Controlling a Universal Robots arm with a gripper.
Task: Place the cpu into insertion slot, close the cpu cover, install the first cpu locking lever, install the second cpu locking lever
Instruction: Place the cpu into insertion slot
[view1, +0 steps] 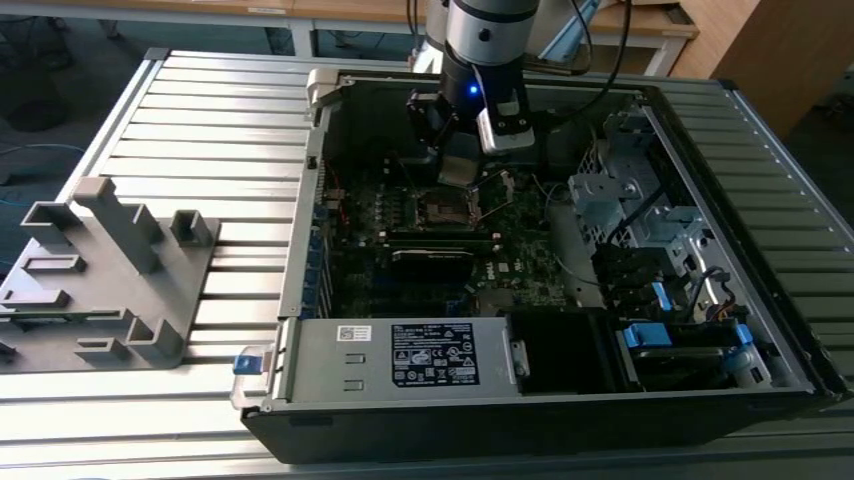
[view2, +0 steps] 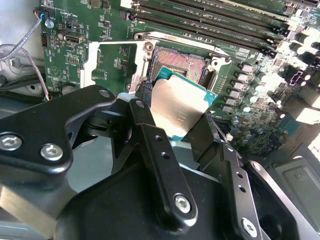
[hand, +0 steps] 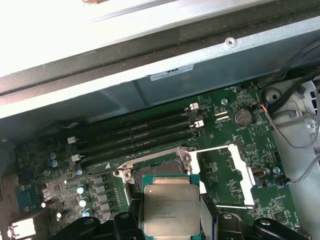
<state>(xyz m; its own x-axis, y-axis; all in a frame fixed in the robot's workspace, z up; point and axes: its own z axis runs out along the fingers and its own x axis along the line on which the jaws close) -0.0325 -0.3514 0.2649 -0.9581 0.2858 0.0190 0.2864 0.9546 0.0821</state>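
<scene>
Black hand (hand: 171, 223) clamps flat silvery-grey square cpu (view2: 177, 105) by its edges above bare socket (view2: 180, 62), thin silvery cpu cover (view2: 89, 67) swung aside for access.

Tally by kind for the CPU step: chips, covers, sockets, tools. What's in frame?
cpu: 1, gripped in the tool above the socket
cpu cover: 1, flipped open beside the socket
socket: 1, empty
tool: 1
Total: 4
</scene>
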